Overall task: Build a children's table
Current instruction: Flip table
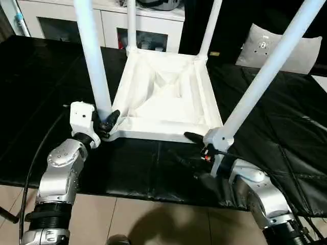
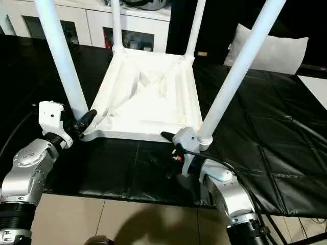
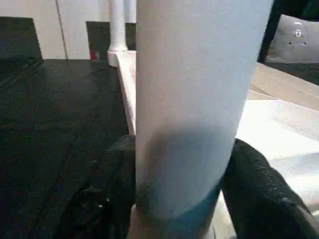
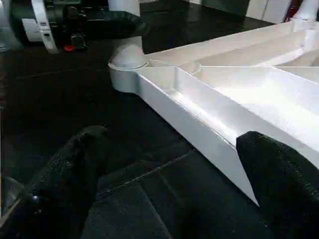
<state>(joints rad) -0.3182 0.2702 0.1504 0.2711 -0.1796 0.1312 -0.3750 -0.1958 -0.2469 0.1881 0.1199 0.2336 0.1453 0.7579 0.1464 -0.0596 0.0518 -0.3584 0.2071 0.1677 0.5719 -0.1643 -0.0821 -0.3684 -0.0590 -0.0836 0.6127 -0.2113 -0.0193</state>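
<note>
The white table top (image 1: 163,97) is laid upside down on a black quilted mat (image 1: 286,132), ribbed underside up, near the mat's far edge. Four white legs are stood upright in its corner sockets: the near-left leg (image 1: 94,56), the near-right leg (image 1: 265,71), the far-left leg (image 1: 131,23) and the far-right leg (image 1: 210,28).

The left gripper (image 1: 108,122) is set at the near-left corner, with its two black fingers (image 3: 259,194) closed around the base of the near-left leg just above the socket; in the left wrist view one finger is seen pressed on each side of the leg.

The right gripper (image 4: 174,184) is held at the near-right corner beside the socket. In the right wrist view its fingers are spread wide apart and nothing is held between them; the front rim of the table top is seen running past them.

A white cabinet (image 1: 102,20) with glass doors is seen beyond the mat's far edge, and a pale cushion (image 1: 286,48) is lain at the far right corner.
</note>
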